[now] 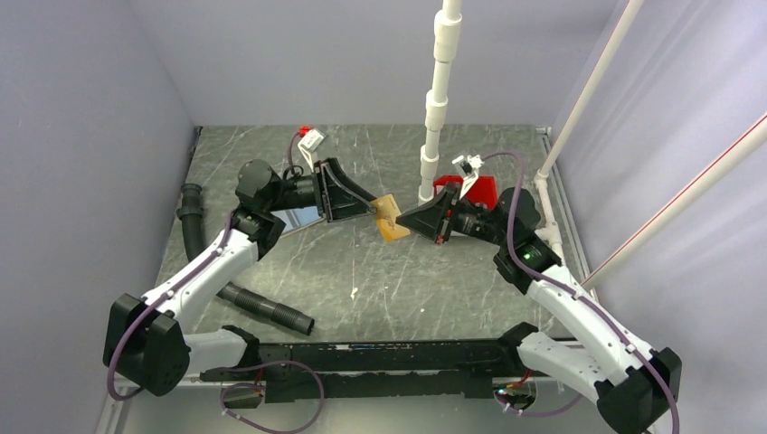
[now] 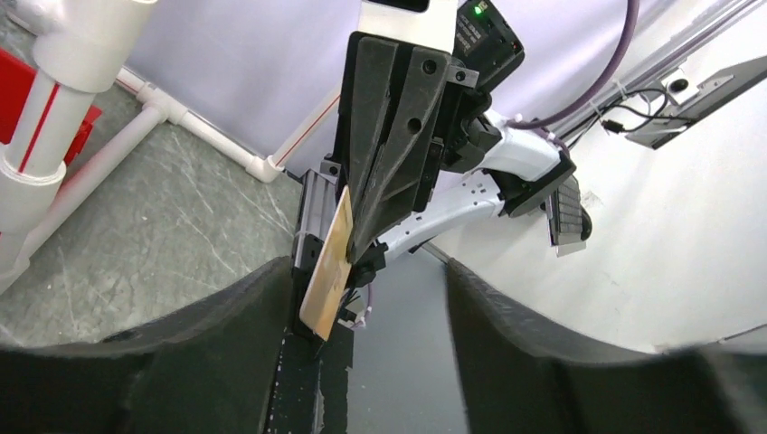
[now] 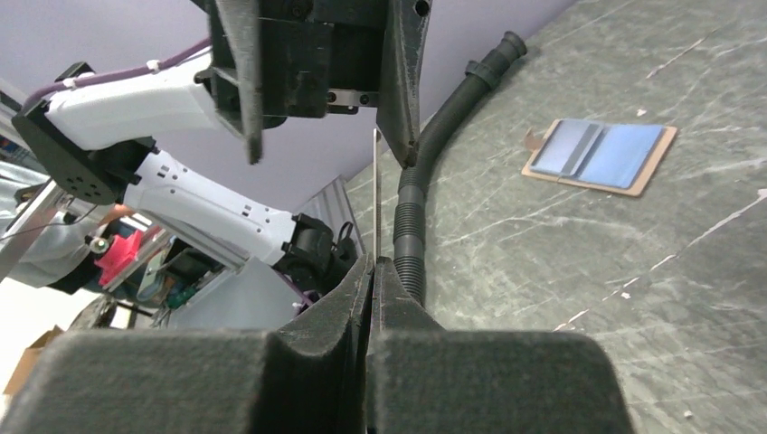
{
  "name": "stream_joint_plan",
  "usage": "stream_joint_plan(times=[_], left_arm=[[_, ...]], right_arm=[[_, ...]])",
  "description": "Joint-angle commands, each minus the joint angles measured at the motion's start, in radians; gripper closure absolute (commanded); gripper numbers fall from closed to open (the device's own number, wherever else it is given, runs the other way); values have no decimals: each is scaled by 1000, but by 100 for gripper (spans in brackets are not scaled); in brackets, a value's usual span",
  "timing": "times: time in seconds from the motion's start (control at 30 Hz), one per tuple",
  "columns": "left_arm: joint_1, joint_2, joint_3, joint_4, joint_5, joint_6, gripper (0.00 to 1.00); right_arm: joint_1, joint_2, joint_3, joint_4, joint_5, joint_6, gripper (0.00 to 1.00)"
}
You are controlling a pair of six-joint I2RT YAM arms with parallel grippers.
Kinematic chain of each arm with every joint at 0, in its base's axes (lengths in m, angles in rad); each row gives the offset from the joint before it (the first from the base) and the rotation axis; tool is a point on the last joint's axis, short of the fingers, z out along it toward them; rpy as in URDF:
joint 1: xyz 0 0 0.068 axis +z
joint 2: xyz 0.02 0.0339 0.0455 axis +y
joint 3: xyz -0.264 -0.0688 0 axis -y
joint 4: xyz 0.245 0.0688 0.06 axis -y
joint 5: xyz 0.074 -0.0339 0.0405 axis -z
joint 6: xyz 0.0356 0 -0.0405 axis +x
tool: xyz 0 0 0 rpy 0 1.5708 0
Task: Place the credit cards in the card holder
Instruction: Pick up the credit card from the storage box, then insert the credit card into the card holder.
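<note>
A thin credit card (image 1: 389, 218) with a tan-gold face hangs in the air over the middle of the table, and my right gripper (image 1: 404, 220) is shut on its right end. The right wrist view shows the card (image 3: 375, 190) edge-on, rising from the shut jaws. My left gripper (image 1: 369, 204) stands open around the card's free end. In the left wrist view the card (image 2: 327, 262) sits close to the left finger, and I cannot tell whether it touches. The card holder (image 3: 601, 155) lies open and flat on the table, bluish-grey inside up, partly under my left arm (image 1: 294, 218).
A black corrugated hose (image 1: 262, 307) curves along the left side of the table. A white pipe post (image 1: 437, 108) stands at the back centre. A red tray (image 1: 477, 191) sits behind my right wrist. Grey walls close in the left and back sides.
</note>
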Motion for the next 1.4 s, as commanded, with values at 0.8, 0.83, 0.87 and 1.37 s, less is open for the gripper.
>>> stream_joint_plan(times=[0.8,0.83,0.87,1.37], left_arm=[[61,-31,16,88,-48,-92,100],[61,-31,14,92,-48,-96,100],[61,-31,16,89,-48,-96,100],[613,-65,316,-1305,-453,509,22]], right_arm=[[57,23,-18,213,-37,123,84],[58,30,-15,215,-37,124,85],[61,34,-11,214,-34,120,88],[290,432,378,-79,732,-167,100]])
